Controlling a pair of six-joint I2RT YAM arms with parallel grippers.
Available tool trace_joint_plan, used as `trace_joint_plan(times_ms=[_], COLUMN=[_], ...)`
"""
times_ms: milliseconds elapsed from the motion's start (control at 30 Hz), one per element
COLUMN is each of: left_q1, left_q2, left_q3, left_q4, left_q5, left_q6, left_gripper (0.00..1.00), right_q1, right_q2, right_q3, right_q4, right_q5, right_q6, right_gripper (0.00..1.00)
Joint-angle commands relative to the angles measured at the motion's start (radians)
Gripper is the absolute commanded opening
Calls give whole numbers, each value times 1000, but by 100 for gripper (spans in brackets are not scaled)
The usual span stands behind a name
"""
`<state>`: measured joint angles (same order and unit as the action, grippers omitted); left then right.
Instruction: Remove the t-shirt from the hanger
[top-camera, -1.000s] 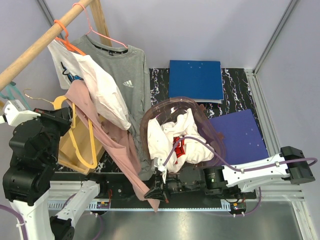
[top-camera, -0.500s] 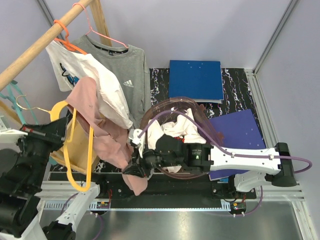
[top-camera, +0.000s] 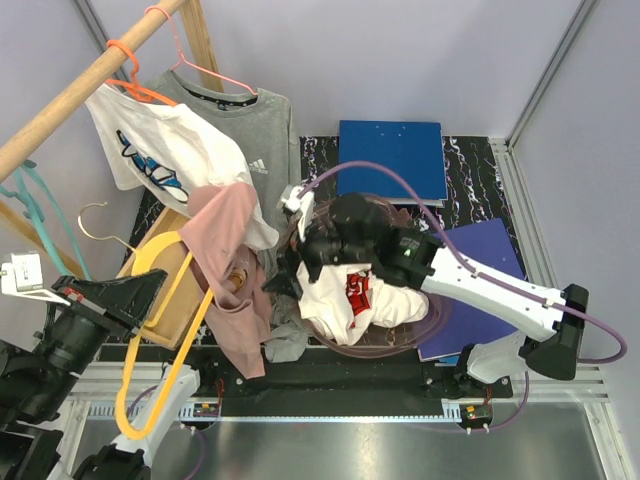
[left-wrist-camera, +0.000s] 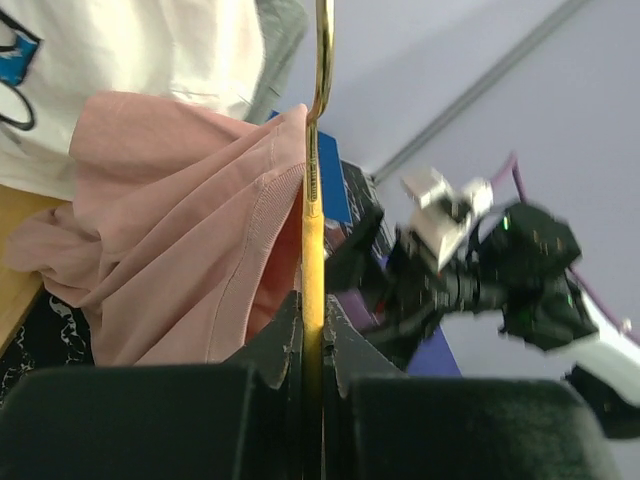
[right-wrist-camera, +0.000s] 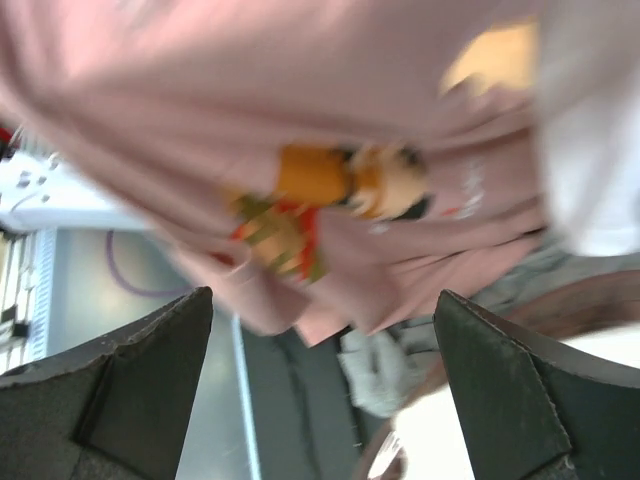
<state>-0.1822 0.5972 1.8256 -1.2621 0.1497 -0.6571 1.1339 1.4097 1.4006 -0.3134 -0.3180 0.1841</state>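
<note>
The left gripper (left-wrist-camera: 313, 310) clamps the yellow hanger (left-wrist-camera: 313, 225); the right gripper (right-wrist-camera: 322, 300) gapes empty beside the pink t-shirt (top-camera: 230, 320). Unheld, the t-shirt could snag on the hanger or slide floorward.

Straight ahead of the wide-spread right pincer (top-camera: 280, 272), closed off by the pink t-shirt (top-camera: 232, 275) draped on the yellow hanger (top-camera: 165, 330). Further back left, crowded by the white shirt (top-camera: 170, 155), grey shirt (top-camera: 250, 120) and wooden rail (top-camera: 70, 100). Mid-table filled by the basket (top-camera: 400, 340). Free above the blue folder (top-camera: 392, 160) and over the bare table (top-camera: 472, 172) at the back right.
</note>
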Motion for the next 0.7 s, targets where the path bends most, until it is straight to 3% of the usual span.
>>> trace_joint_plan(times_ms=[0,167,233,400,667], left_q1=[-20,-57,-69,-77,-88], left_q2=[-11,-13,-8,-5,-20], left_q3=[43,46,47,41,26], left_q4=[81,116,145,167,167], left_q5=[215,289,324,386,393], left_q6=[51,40,37,33,34], left_gripper=[0,0,0,0,0], right_q1=[-144,-174,-177,-177,-175], right_q2=[-41,-72,-97,-186,-221], right_q3=[69,58,23,-130,-238], right_q4=[-27,-1,81,365,508], right_q5=[-93,-122,-118,-156,-187], right_q6=[-92,-214,-247,-235,-160], right_gripper=[100,100,100,100,95])
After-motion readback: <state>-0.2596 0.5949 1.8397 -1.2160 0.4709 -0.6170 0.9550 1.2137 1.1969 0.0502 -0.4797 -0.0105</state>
